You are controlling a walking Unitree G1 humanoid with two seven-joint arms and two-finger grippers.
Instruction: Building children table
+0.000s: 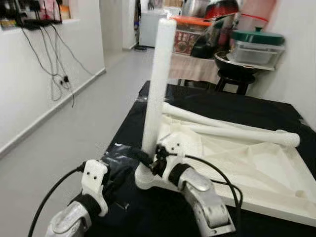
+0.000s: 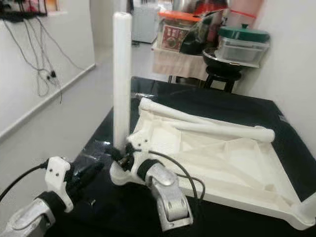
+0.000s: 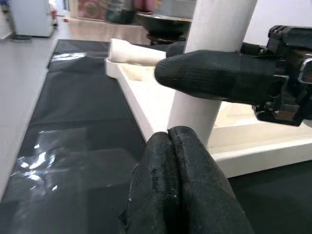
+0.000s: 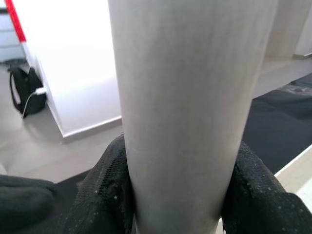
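Left gripper (image 1: 123,165) low at the near left, fingers (image 3: 183,195) pressed together on nothing, tips just short of the foot of the upright leg (image 1: 157,84); resting over the black sheet (image 1: 123,133) with its shiny creased patch. Behind and further left, grey floor (image 1: 59,138), a white wall (image 1: 29,84) with dangling cables (image 1: 57,69).

Right gripper (image 1: 150,160) clamped round the upright leg near its base, one black finger (image 4: 105,190) on each side of the white tube, as seen close up from the right wrist. Standing nearly vertical at the near-left corner of the tabletop (image 1: 261,173), tilted slightly, foot set in the corner socket.

White tabletop lying upside down on the black sheet, ribs facing up, stretching away to the right. Across its far part, two more legs (image 1: 237,132) lying flat, apart at the left end and coming together to the right; the longer one reaching almost to the right edge. Small hole (image 1: 298,194) at the near right corner.

Farther back on the right, a black stool (image 1: 237,79) carrying a clear box with a green lid (image 1: 256,44), beside a cloth-covered table (image 1: 195,66) crowded with pots and boxes
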